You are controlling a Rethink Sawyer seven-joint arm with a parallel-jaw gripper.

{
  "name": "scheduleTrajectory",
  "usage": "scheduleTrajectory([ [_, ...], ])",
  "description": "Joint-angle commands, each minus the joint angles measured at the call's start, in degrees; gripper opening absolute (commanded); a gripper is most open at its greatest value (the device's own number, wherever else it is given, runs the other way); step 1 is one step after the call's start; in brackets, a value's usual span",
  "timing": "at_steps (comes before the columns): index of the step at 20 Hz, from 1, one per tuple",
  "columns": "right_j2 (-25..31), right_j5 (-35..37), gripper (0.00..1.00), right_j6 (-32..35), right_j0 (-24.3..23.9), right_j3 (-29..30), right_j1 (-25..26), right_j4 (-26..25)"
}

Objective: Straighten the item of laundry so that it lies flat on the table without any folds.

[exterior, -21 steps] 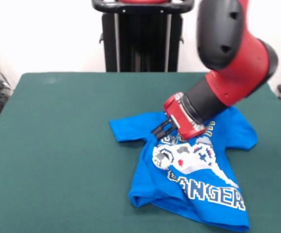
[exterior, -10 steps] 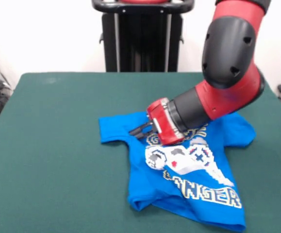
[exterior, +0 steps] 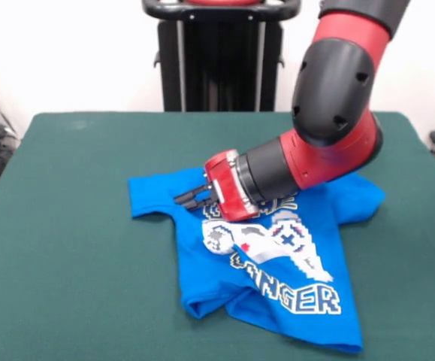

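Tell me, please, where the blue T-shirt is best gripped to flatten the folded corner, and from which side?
Probably the hem corner of the blue T-shirt at the picture's lower left, where the cloth is rolled under into a thick fold. Come from above at that outer edge and pull away from the shirt's middle, toward the bare table. The gripper is now at the sleeve area instead.

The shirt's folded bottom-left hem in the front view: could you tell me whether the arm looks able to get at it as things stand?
Probably yes. The end effector sits low at the shirt's upper part, and the bunched hem lies open on the table with nothing over or beside it.
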Motion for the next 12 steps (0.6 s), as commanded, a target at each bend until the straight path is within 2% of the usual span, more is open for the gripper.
scheduleTrajectory([
  [1,3.93,-6.35,0.0,14.66,-2.25,1.65,4.43,2.92],
  [12,3.3,-11.8,0.0,11.86,-2.88,7.35,2.56,-0.02],
])
